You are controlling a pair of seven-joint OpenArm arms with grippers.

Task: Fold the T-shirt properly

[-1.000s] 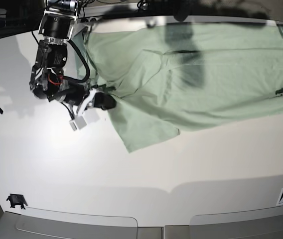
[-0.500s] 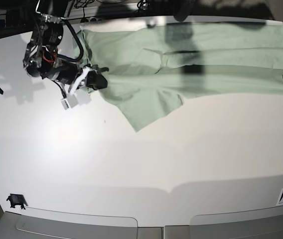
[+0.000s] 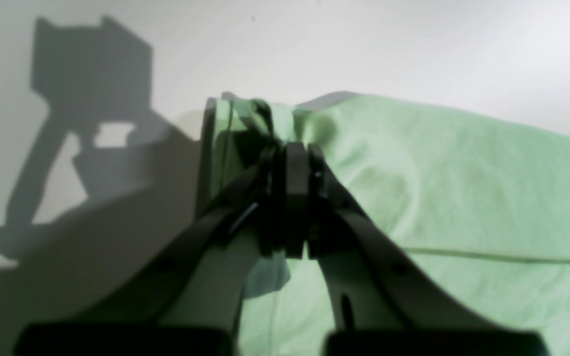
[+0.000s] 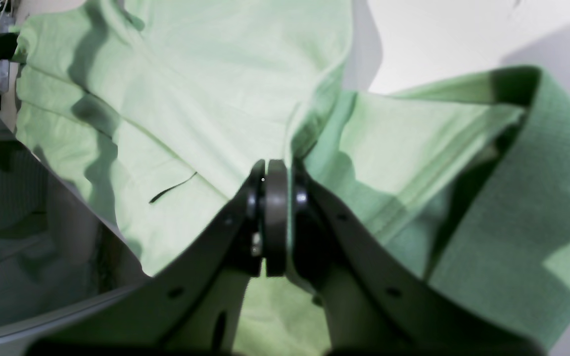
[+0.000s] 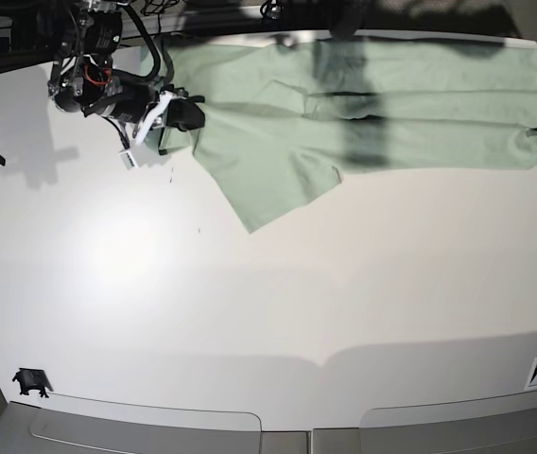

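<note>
The T-shirt (image 5: 372,104) lies stretched in a long band along the far edge of the white desk (image 5: 278,293), one loose flap — it looks like a sleeve (image 5: 278,184) — trailing toward the near side. Each arm has an end of it. The right pincer (image 4: 275,198), on the left in the base view, is clamped tight on a bunched fold of green cloth near what appears to be the ribbed collar band (image 4: 522,207); the left pincer (image 3: 292,173) is pinched shut on the opposite corner, cloth gathered between its tips.

From where I stand, the step in hand seems to be drawing the shirt taut and laying it flat before a fold. To do it well, both arms should keep an even pull along the shirt's length — enough to take out the creases running across the body, not so much that a corner slips free. The two ends want to travel level and together, or the band will skew. I'd lower the cloth gently so the trailing flap settles flat rather than tucking under, and only then release. The right grip looks bunched, so it may drop a wrinkle there.
</note>
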